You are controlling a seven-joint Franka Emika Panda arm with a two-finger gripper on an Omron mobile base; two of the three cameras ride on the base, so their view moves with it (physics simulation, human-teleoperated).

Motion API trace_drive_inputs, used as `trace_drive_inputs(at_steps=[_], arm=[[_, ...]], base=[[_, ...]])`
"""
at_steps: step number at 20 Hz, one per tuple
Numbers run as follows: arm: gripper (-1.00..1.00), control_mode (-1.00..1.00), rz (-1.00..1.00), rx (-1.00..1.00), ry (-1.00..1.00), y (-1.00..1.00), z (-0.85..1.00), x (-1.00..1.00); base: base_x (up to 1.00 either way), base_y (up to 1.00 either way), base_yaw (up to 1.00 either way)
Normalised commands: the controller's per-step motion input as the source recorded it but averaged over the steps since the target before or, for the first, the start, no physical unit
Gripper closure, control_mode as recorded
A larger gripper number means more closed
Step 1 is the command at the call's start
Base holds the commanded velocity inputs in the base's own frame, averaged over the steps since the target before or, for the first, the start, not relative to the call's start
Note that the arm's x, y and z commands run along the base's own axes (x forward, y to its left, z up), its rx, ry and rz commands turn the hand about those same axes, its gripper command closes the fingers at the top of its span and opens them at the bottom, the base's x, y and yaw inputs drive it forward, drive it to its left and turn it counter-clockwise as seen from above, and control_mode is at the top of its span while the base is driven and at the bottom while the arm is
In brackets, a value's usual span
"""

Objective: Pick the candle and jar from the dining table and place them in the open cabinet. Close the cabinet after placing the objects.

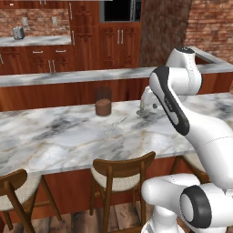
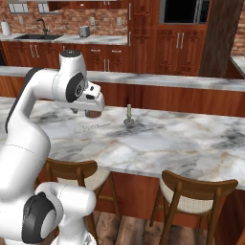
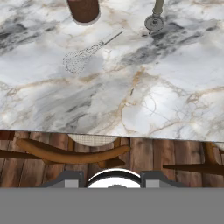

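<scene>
The jar (image 1: 103, 102), clear glass with a brown lower half, stands on the marble dining table (image 1: 54, 136) toward its far edge. To its right stands the candle (image 2: 128, 114), a pale stick on a dark round foot. My gripper (image 3: 112, 178) hovers above the table's near edge, its fingers apart with nothing between them. In the hand view the jar (image 3: 84, 9) and the candle (image 3: 154, 21) sit at the top, well ahead of the fingertips. In the right base view my hand hides most of the jar (image 2: 94, 114). Tall wooden cabinet doors (image 1: 84, 36) line the back wall; none looks open from here.
A wire whisk (image 3: 83, 57) lies on the table between the gripper and the jar. Wooden stools (image 1: 120, 175) stand under the near edge. A second marble counter (image 1: 68, 77) runs behind the table. A silver toaster (image 1: 18, 32) sits on the far worktop.
</scene>
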Motion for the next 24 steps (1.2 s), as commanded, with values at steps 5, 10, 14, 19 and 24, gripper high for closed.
trace_drive_inputs(at_steps=[5, 10, 14, 19, 24], arm=[[-1.00, -1.00, 0.00, 0.00, 0.01, 0.00, 0.00, 0.00], [-1.00, -1.00, 0.00, 0.00, 0.02, 0.00, 0.00, 0.00], [-1.00, -1.00, 0.00, 0.00, 0.01, 0.00, 0.00, 0.00], [-1.00, -1.00, 0.00, 0.00, 0.00, 0.00, 0.00, 0.00], [-1.00, -1.00, 0.00, 0.00, 0.00, 0.00, 0.00, 0.00]], base=[[0.00, 0.00, 0.00], [0.00, 0.00, 0.00], [0.00, 0.00, 0.00], [0.00, 0.00, 0.00], [0.00, 0.00, 0.00]])
